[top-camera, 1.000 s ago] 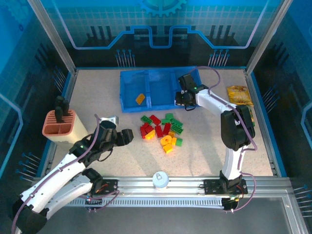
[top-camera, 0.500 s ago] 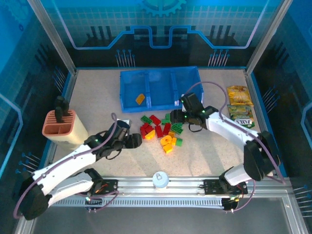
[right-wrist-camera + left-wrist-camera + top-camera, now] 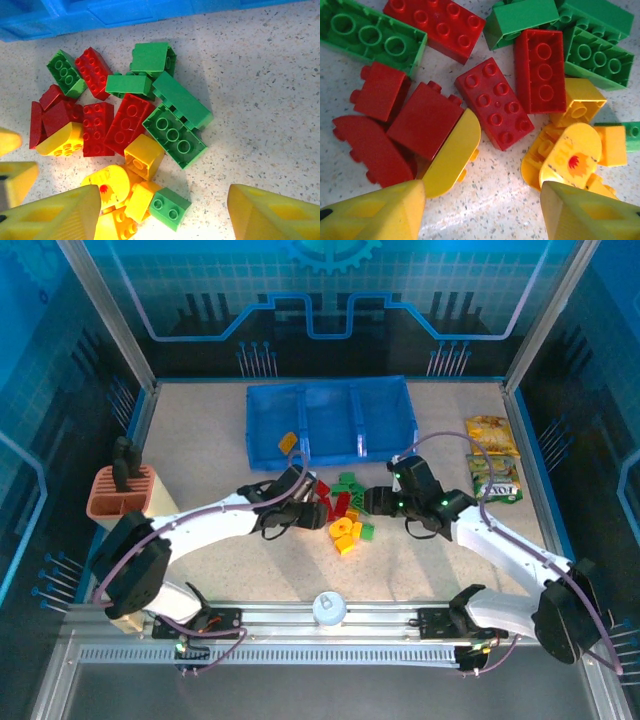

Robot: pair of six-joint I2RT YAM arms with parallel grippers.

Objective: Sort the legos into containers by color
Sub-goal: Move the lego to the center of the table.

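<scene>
Scanning from the left, we meet the terracotta slotted holder [image 3: 122,498] near the left edge of the table [image 3: 200,430], well apart from the bricks. Next, the left gripper [image 3: 482,211] hangs low over the left side of the pile. Its yellow fingers [image 3: 375,215] stand moderately apart with only speckled tabletop between them, so we see it holding nothing. Just beyond them lie red bricks and a curved yellow brick [image 3: 452,152] (this one touches a red neighbour).

The legos [image 3: 338,503] sit heaped in the middle of the table, just in front of the blue tray [image 3: 262,415]. Red ones are mostly on the left, green toward the back and right, and yellow-orange nearest the arms' bases. A single orange brick [image 3: 288,441] lies in the tray's left compartment, near its front.

On the right side of the pile, the right gripper [image 3: 164,212] hovers with its fingers [image 3: 270,216] spread wide and empty. Yellow bricks and a small green brick [image 3: 169,206] lie below the gap. Farthest right, two snack packets [image 3: 497,478] lie by the table's edge.
</scene>
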